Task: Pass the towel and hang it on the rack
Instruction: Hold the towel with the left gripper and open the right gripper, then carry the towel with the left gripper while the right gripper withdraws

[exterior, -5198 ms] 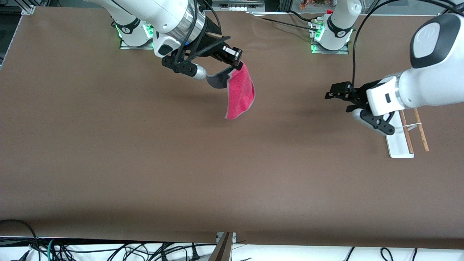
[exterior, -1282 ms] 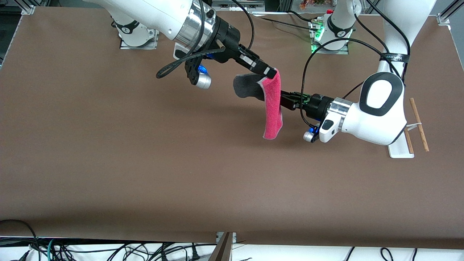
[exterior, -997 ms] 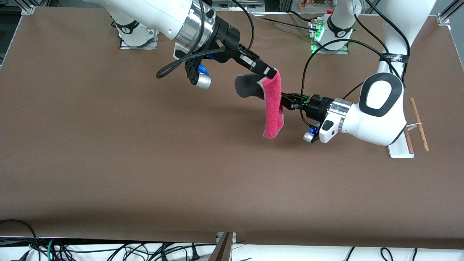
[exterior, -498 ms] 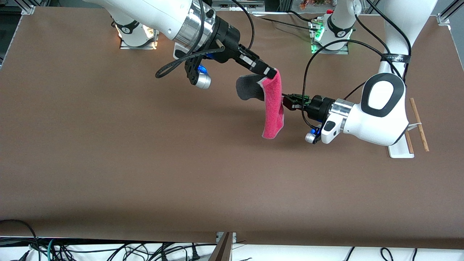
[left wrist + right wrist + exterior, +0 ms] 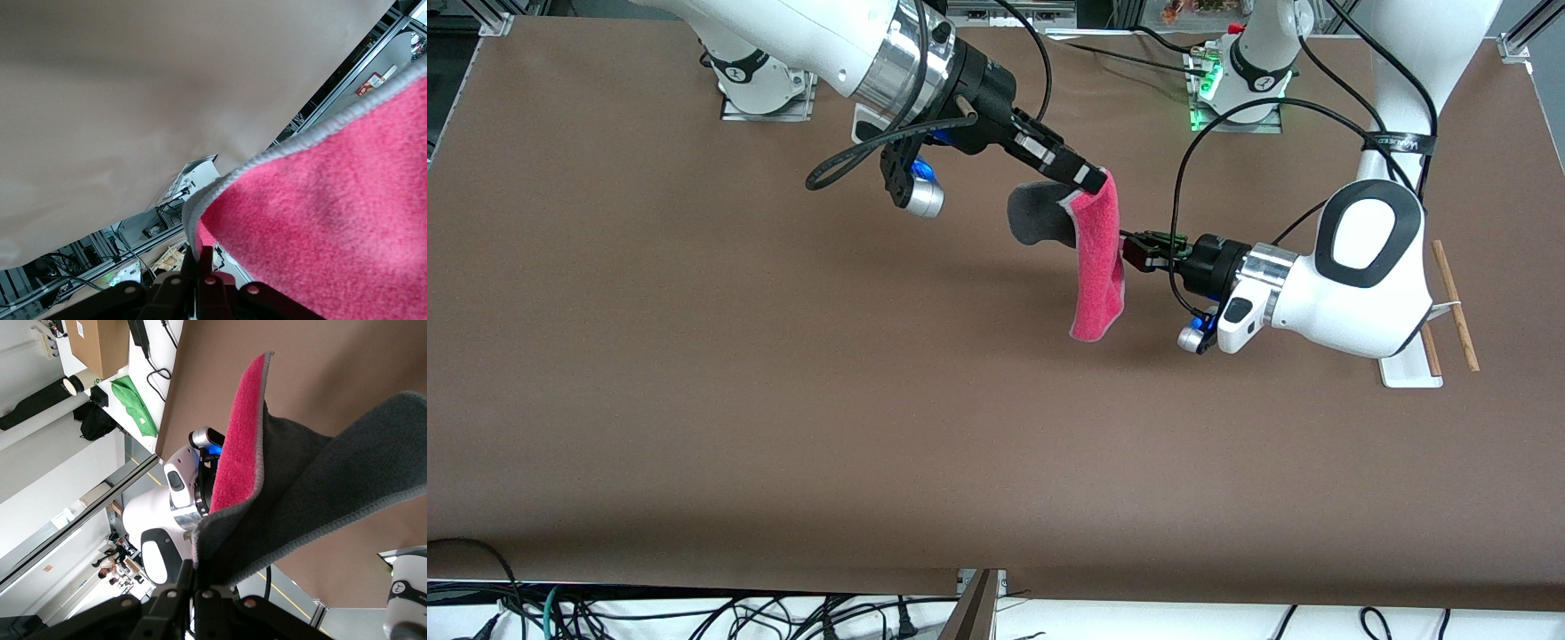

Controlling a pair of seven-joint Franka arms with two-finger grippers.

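Note:
The towel (image 5: 1098, 267), pink-red on one face and grey (image 5: 1036, 218) on the other, hangs in the air over the middle of the table. My right gripper (image 5: 1096, 180) is shut on its upper corner. My left gripper (image 5: 1128, 253) is shut on the towel's side edge, lower down. The left wrist view shows the pink face (image 5: 333, 200) with the left gripper (image 5: 200, 257) pinching its grey hem. In the right wrist view the grey face (image 5: 320, 493) rises from the shut right gripper (image 5: 195, 570). The rack (image 5: 1449, 302) stands on its white base (image 5: 1405, 366) at the left arm's end of the table.
The left arm's white body (image 5: 1352, 276) hangs low beside the rack and covers part of it. Black cables (image 5: 1183, 169) loop from the left arm over the table. The arms' bases (image 5: 1236, 89) stand along the edge farthest from the front camera.
Five seconds ago my left gripper stood open near the rack; it has since come to the towel and shut on its edge. Over the last second almost nothing moves.

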